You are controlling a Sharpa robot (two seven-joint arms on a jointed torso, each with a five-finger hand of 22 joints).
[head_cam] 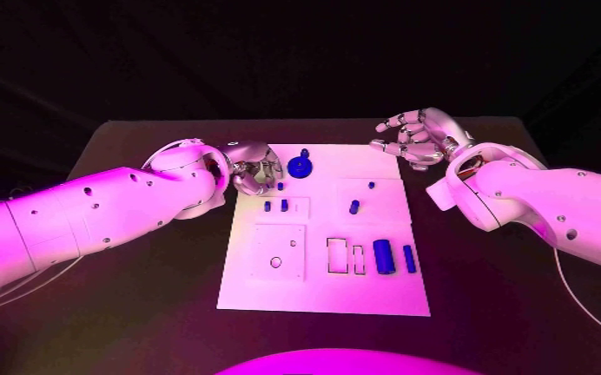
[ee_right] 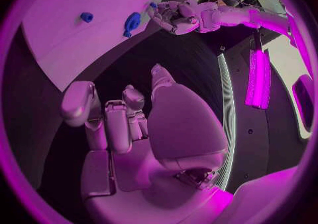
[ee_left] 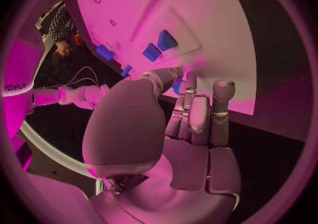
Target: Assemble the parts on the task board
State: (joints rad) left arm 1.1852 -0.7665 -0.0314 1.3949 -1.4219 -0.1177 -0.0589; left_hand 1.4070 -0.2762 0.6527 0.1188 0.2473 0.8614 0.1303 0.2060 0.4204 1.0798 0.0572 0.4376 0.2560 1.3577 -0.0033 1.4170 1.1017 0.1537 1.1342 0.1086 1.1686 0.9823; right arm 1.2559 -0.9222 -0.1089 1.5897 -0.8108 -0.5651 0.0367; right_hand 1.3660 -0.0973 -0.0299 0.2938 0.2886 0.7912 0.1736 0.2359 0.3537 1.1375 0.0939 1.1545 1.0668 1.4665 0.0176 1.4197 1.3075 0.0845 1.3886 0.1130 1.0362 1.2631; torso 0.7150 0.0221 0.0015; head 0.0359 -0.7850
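The white task board [head_cam: 326, 292] lies in the middle of the black table. On it are a round blue part [head_cam: 300, 165] at the far left, several small blue parts [head_cam: 284, 205] near the middle and two blue cylinders [head_cam: 383, 256] at the right. My left hand [head_cam: 254, 169] hovers at the board's far left corner, beside the round part [ee_right: 132, 21], fingers [ee_left: 199, 112] close together and thumb across. A bit of blue [ee_left: 176, 87] shows between thumb and fingers; I cannot tell if it is held. My right hand [head_cam: 413, 139] hangs past the far right corner with loosely curled fingers [ee_right: 109, 123], holding nothing.
The board has a raised square plate [head_cam: 278, 252] with two holes at the near left and rectangular slots [head_cam: 338, 254] beside the cylinders. Bare black table [head_cam: 125, 305] surrounds the board on both sides and in front.
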